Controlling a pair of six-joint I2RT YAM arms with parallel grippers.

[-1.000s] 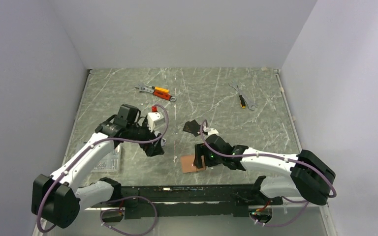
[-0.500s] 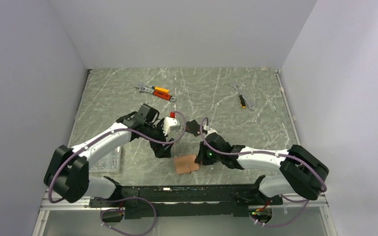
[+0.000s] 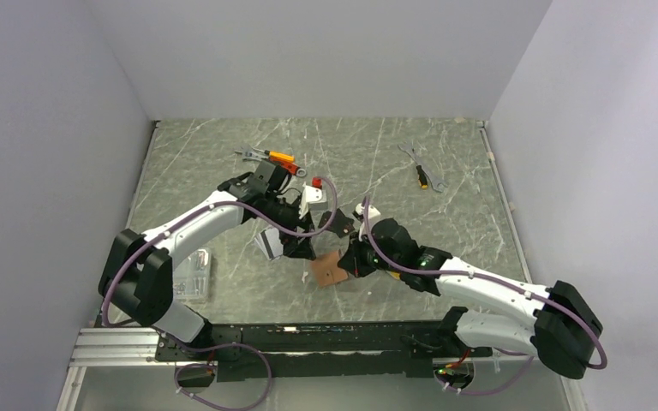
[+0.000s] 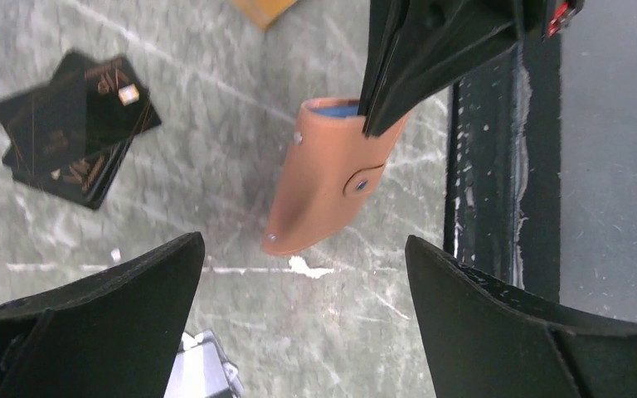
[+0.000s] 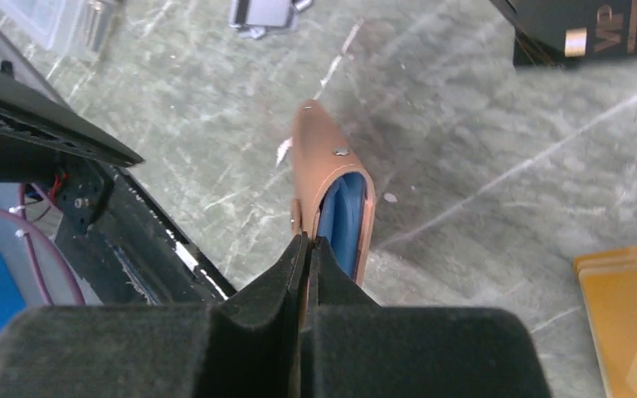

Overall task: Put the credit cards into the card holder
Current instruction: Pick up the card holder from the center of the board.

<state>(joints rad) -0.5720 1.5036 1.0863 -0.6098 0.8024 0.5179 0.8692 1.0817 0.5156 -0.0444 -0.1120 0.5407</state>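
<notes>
The right pincer (image 5: 305,249) is pressed together on one edge of the card holder (image 5: 332,178). It holds the card holder tilted over the near middle of the surface (image 3: 377,154). Whether the holder's low end touches the surface cannot be told. The holder's mouth gapes slightly, showing a blue lining. The left pincer (image 4: 303,259) is spread wide with nothing between its fingers, and hovers just above the holder. In the top view both arms crowd in but leave most of the holder in sight. A stack of black cards (image 4: 75,124) lies overlapped close by, their number unclear. An orange-gold card (image 5: 630,307) and a silver-grey card (image 5: 264,12) are both cut off by the right wrist view's edges.
</notes>
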